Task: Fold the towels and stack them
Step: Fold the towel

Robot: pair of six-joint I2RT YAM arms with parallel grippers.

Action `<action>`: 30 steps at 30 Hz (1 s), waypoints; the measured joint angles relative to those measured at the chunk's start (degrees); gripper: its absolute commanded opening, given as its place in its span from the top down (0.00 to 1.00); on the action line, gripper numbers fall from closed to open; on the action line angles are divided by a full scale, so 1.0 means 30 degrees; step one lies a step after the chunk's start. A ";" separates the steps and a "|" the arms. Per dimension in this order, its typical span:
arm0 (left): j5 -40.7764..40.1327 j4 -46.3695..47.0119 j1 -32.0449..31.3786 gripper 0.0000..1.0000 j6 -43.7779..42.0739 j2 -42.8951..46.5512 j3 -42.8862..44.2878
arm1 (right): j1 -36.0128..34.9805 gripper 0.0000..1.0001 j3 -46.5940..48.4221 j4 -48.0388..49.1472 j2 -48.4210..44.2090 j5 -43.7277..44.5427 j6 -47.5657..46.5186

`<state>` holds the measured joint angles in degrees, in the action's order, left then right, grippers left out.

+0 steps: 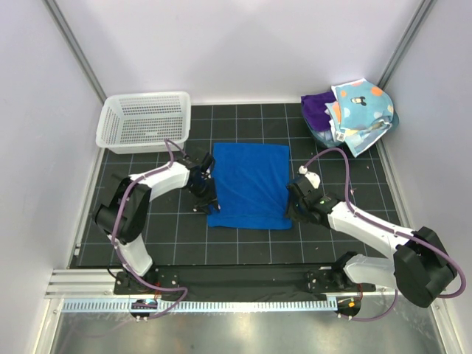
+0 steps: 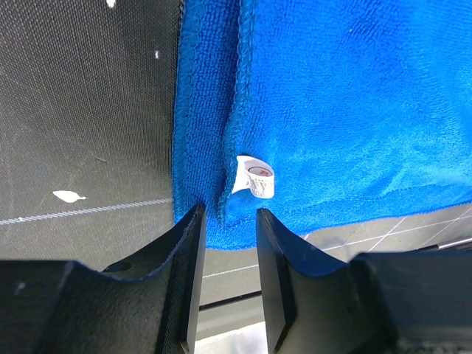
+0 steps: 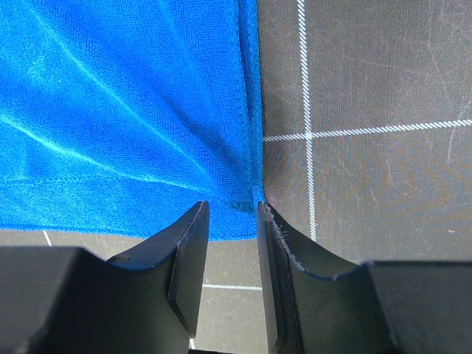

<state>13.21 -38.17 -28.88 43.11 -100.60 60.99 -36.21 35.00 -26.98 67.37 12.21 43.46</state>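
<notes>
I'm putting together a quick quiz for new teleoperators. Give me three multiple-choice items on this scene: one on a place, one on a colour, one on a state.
1. The white basket sits at the black mat's: A) far-left corner; B) far-right corner; C) near edge.
2. The towel spread flat on the mat is: A) purple; B) blue; C) white.
3. Between the right gripper's jaws is: A) nothing; B) the towel's corner; C) the basket's rim.
Answers: 1 A, it stands far left in the top view; 2 B, it is royal blue in every view; 3 B, the right wrist view shows the corner between the open jaws.
</notes>
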 measured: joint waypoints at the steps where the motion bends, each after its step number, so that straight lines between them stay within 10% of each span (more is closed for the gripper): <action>1: 0.0000 0.0029 0.0000 0.64 0.0007 -0.0015 0.0000 | 0.0000 0.60 0.0000 0.0000 0.0000 0.0000 0.0000; 30: -0.0073 0.0066 -0.0248 1.00 0.0080 -0.0058 0.0415 | 0.0007 0.56 -0.0022 0.0066 -0.0022 -0.0124 0.0007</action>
<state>12.99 -37.98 -29.63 43.35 -100.77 62.24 -36.18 34.94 -26.79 67.31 11.84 43.48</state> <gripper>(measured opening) 0.011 0.423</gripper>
